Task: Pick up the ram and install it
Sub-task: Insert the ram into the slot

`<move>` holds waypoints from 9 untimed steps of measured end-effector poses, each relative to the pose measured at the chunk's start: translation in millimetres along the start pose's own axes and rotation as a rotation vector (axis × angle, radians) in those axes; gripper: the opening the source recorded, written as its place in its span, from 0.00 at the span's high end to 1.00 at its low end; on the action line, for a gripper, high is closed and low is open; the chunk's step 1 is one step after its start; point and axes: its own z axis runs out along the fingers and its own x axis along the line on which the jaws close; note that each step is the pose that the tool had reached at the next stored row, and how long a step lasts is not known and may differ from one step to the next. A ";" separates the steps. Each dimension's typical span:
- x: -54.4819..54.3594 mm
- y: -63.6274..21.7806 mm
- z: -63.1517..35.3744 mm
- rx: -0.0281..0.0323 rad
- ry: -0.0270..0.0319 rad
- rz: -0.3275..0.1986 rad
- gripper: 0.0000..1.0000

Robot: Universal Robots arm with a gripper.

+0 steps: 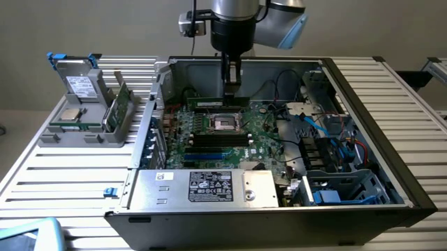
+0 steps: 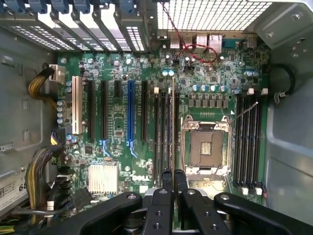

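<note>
Claw (image 2: 173,177) pinched tight around ram (image 1: 209,101)

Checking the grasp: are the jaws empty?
No, the jaws are shut on the ram, held edge-on at the motherboard slots beside the processor socket.

White letters "DELL" (image 2: 141,176) stand on the motherboard (image 2: 117,127), beside the silver heatsink (image 2: 103,178). A white sticker (image 2: 12,188) by the cable bundle (image 2: 36,171) shows what looks like "68", cut off at the edge. The black label (image 1: 210,186) on the power supply (image 1: 150,191) and the white label on the ram (image 1: 209,103) carry print too small to read.
</note>
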 end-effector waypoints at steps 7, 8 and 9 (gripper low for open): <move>2.2 -1.5 10.7 0.0041 0.0017 0.002 0.87; 2.3 -1.7 12.5 0.0042 0.0017 0.003 0.87; 2.4 -2.0 14.4 0.0042 0.0017 0.003 0.87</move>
